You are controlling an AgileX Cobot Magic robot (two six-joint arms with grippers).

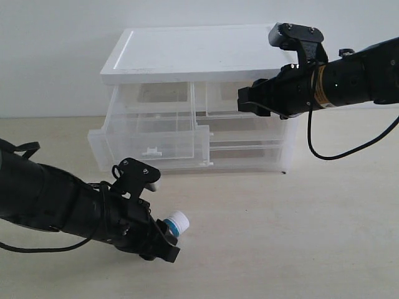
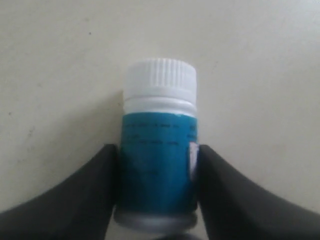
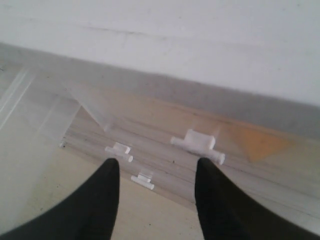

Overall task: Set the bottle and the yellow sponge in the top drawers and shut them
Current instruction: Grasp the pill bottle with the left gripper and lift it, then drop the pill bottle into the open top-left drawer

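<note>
The small white bottle with its teal label is clamped between the fingers of my left gripper, low over the table at front left; its white cap pokes out. The top left drawer is pulled out towards the front and looks empty. My right gripper hovers open, holding nothing, just in front of the top right drawer. That drawer's white tab handle lies just beyond the fingertips. An orange-yellow shape, the yellow sponge, shows blurred through its translucent front.
The white-topped cabinet stands at the back middle against a pale wall. Two wider drawers sit below, their small handles in the right wrist view. Black cables trail from both arms over the beige table.
</note>
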